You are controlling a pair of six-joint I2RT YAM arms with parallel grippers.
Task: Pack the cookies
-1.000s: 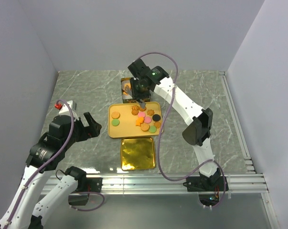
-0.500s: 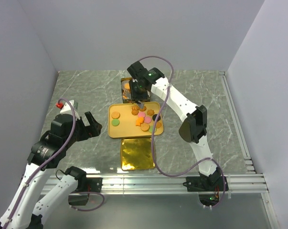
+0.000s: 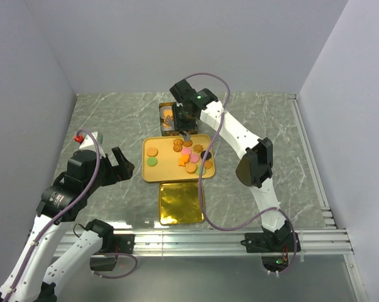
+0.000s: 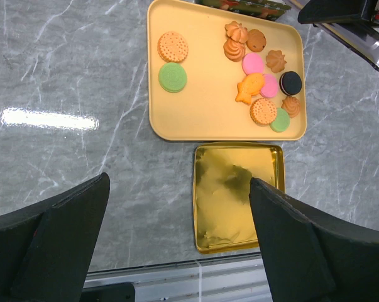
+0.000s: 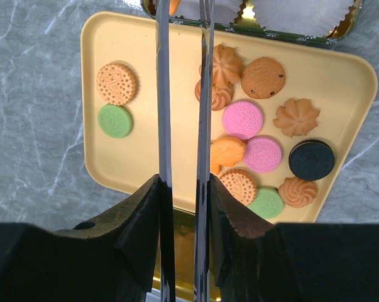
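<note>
Many cookies (image 5: 242, 119) lie on yellow tray (image 5: 126, 163), frame centre; right gripper's tongs narrowly apart, tips over tin (image 5: 290, 28) at top edge, grip unclear; left gripper (image 4: 180, 182) spread wide, empty, along bottom edge

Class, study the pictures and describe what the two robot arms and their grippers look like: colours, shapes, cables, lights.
The left arm and the right arm both have white shells, black joints and a looping mauve cable. The right arm carries a small green light near its wrist. The left gripper has broad black jaws. The right gripper has black jaws, which hold thin, silvery tongs.
</note>
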